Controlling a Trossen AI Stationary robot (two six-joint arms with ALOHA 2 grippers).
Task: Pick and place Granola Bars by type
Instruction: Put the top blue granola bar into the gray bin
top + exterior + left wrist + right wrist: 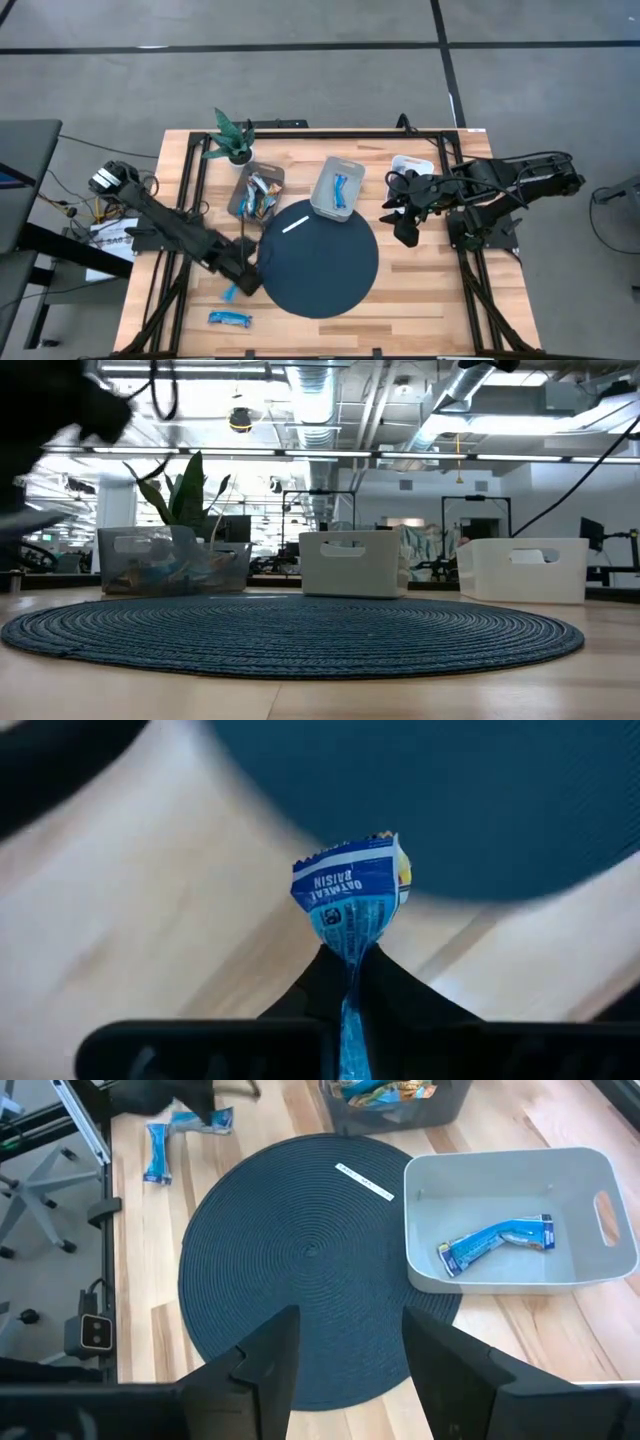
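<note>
Left fingers: the left gripper [350, 982] is pinching a blue bar [352, 892] around its middle, one crimped end of its wrapper standing out past the tips, over the wood just beside the mat [320, 265].
Risk: the hold is sitting on thin foil only (a judgement), so the bar could be slipping or swinging loose on the way to the grey bin [338, 188], which is lying across the mat from it.
Right fingers: the right gripper [345, 1355] is hanging with fingers apart, holding nothing, at the mat's right edge.
Other bars: one blue bar [497, 1241] is lying in the grey bin; a second loose one [229, 319] is resting on the near left of the table [430, 300]; multicoloured bars [262, 193] are filling the clear bin [240, 196].
Farther out: a white stick [295, 225] is lying on the mat's far edge, a white bin [412, 165] is sitting by the right arm, and a plant [232, 136] is standing far left.
</note>
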